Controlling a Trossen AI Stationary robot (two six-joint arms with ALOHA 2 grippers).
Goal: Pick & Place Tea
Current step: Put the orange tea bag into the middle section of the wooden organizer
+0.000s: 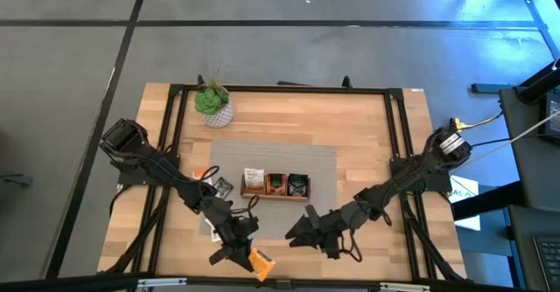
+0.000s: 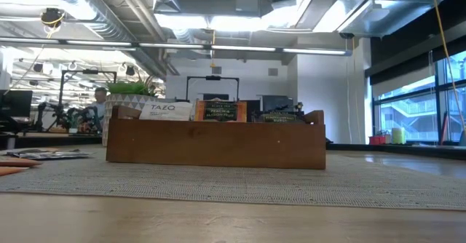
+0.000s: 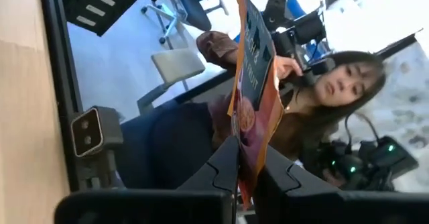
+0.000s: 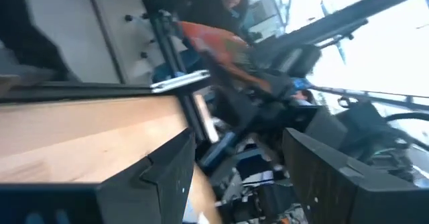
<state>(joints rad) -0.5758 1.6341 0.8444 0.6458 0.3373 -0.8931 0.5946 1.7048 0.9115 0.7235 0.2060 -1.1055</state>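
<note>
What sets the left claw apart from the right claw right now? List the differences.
The left claw is shut on an orange tea sachet; the right claw is open and holds nothing. In the high view the left claw sits at the table's front edge, while the right claw is nearer the wooden tray. Both are dark two-finger claws.

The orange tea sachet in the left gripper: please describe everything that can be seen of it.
The orange tea sachet is a thin, flat packet, paper-like, orange with a dark panel of pale lettering and a round picture. It stands on edge, clamped at its lower edge between the shut fingers of the left gripper. From above it shows at the table's front edge, left of the open right gripper.
</note>
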